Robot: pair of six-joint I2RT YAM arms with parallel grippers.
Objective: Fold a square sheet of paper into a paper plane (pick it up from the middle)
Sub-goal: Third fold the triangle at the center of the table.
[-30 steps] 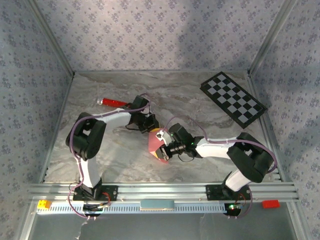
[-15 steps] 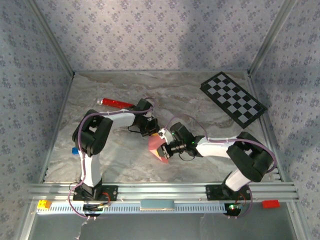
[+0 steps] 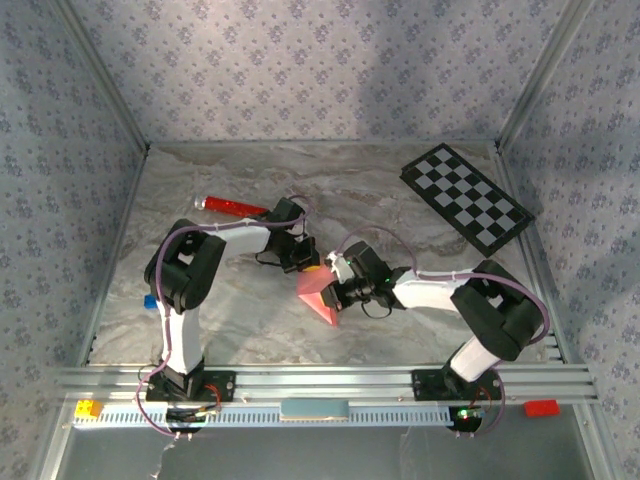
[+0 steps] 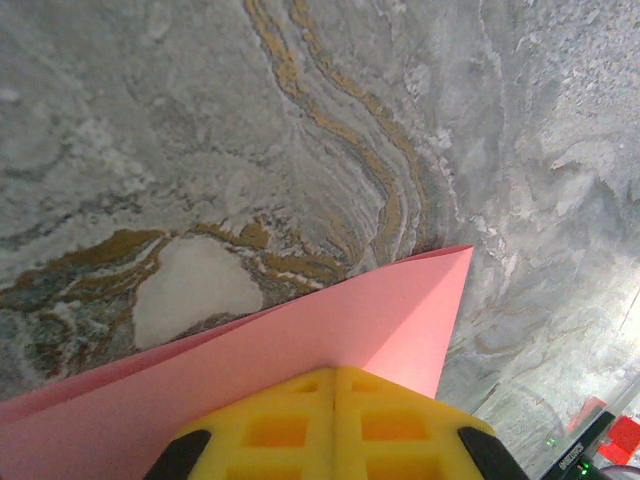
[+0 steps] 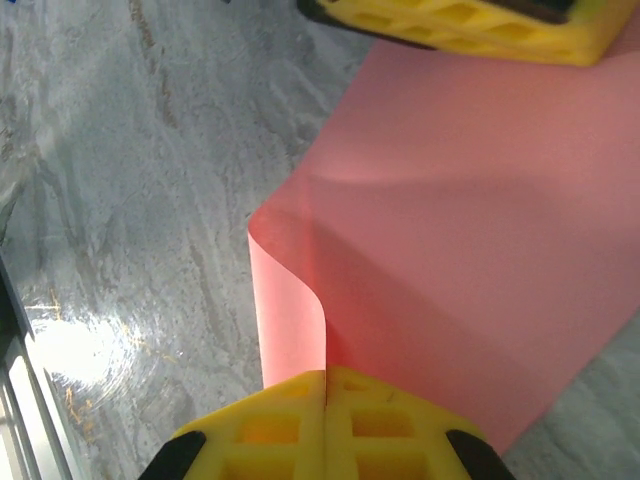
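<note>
You have the pink paper (image 3: 322,300) near the middle of the table (image 3: 250,325), held between both arms. Your left gripper (image 4: 335,405) is clamped shut on its far edge. Your right gripper (image 5: 326,410) is pinched on the opposite edge, where the sheet curls. Compared with a second ago, the paper looks flatter, its near corner now a clear point

Grey marble tabletop (image 4: 150,120) under left claw (image 4: 335,400), ochre veins (image 4: 330,120) ahead. Bright glare patch (image 5: 70,350) left of right claw (image 5: 327,400). Floral wallpaper walls (image 3: 320,70) beyond both.
</note>
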